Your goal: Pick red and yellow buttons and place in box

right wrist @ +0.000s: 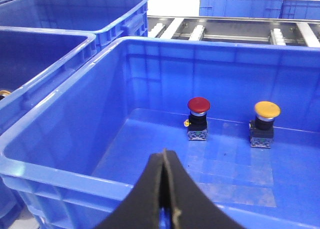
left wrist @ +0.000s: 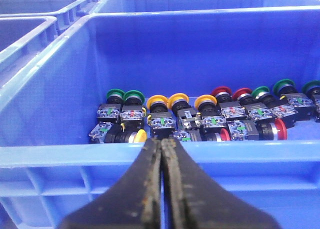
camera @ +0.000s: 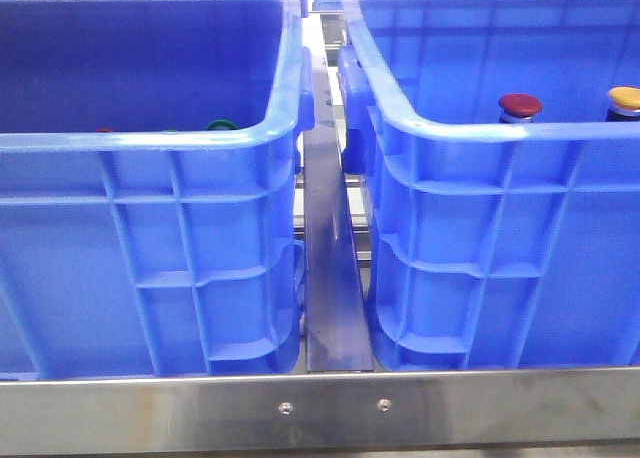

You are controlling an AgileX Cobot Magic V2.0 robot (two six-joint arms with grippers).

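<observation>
Presently both claws, left claw (left wrist: pixel 162 154) and right claw (right wrist: pixel 163 164), are pressed together; green buttons (left wrist: pixel 124 96) beside yellow buttons (left wrist: pixel 167 101) risk mispick

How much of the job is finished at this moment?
Done: one red button and one yellow button stand in the right crate. In hand: nothing; the left gripper and right gripper are shut and empty. Left: unclear; more buttons fill the left crate.
</observation>
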